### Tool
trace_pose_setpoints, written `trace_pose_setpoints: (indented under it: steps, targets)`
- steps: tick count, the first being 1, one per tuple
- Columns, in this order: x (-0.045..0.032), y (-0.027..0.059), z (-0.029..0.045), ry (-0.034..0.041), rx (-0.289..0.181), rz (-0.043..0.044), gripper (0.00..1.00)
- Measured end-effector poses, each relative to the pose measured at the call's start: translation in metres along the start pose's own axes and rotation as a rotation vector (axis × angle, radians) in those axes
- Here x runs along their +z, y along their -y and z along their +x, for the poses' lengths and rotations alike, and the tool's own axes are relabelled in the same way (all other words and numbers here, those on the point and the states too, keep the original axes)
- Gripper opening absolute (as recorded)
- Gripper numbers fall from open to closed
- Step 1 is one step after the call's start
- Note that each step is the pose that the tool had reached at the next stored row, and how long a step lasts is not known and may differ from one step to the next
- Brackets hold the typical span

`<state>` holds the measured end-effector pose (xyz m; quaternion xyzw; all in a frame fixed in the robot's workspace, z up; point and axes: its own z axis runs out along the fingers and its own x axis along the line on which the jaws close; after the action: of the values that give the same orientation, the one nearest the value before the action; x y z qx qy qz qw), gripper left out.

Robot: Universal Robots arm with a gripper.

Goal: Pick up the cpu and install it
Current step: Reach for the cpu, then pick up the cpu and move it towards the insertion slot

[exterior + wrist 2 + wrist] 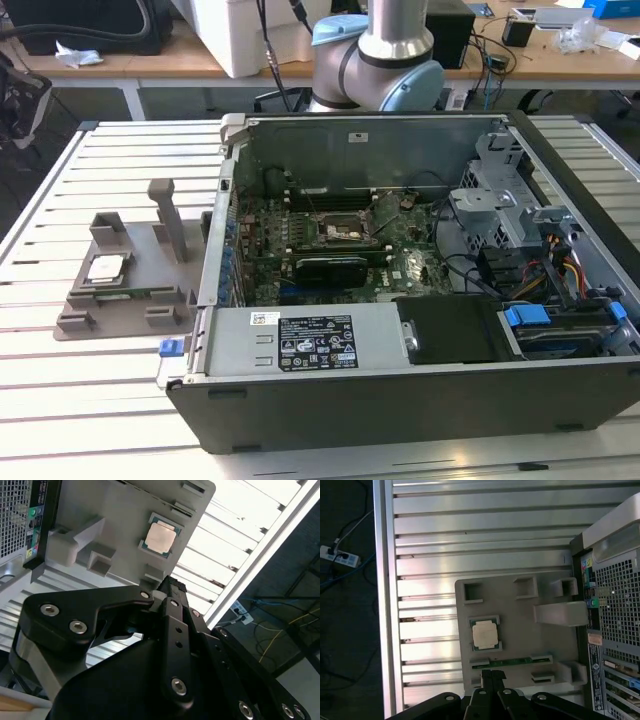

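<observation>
The cpu, a small square chip with a shiny silver top, lies flat in a pocket of the grey plastic tray on the slatted table, at the exterior view's left of the open computer case. Both wrist views look down on the cpu from well above. My gripper hangs over the tray's edge, apart from the chip, shut with nothing in it. Inside the case, the motherboard's socket sits near the middle of the board.
The open computer case takes up the table's middle and the exterior view's right, with a black card, cables and drive bays inside. The tray has an upright post and a thin green strip. The arm's base stands behind the case.
</observation>
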<state>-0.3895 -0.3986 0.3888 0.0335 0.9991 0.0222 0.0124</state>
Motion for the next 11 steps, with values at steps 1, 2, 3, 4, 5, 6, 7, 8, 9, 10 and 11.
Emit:
trace_pose_setpoints:
  steps: [1, 2, 3, 4, 5, 6, 7, 8, 9, 10, 11]
  targets:
    - [0.0, 0.0001, 0.0005, 0.0, 0.0, 0.0, 0.11]
    - [0.0, 0.0001, 0.0006, 0.0, 0.0, 0.0, 0.11]
    - [0.0, 0.0001, 0.0007, 0.0, 0.0, 0.0, 0.11]
    - [0.0, 0.0001, 0.0008, 0.0, 0.0, 0.0, 0.11]
    - [0.0, 0.0001, 0.0008, 0.0, 0.0, 0.0, 0.11]
    - [0.0, 0.0001, 0.0008, 0.0, 0.0, 0.0, 0.11]
    - [0.0, 0.0001, 0.0008, 0.0, 0.0, 0.0, 0.11]
    - [0.0, 0.0001, 0.0008, 0.0, 0.0, 0.0, 0.11]
    - [-0.0001, 0.0001, 0.0008, 0.0, 0.0, 0.0001, 0.11]
    - [-0.0001, 0.0001, 0.0009, -0.0001, 0.0, 0.0, 0.11]
    - [0.0, 0.0001, 0.0009, 0.0, 0.0, 0.0, 0.11]
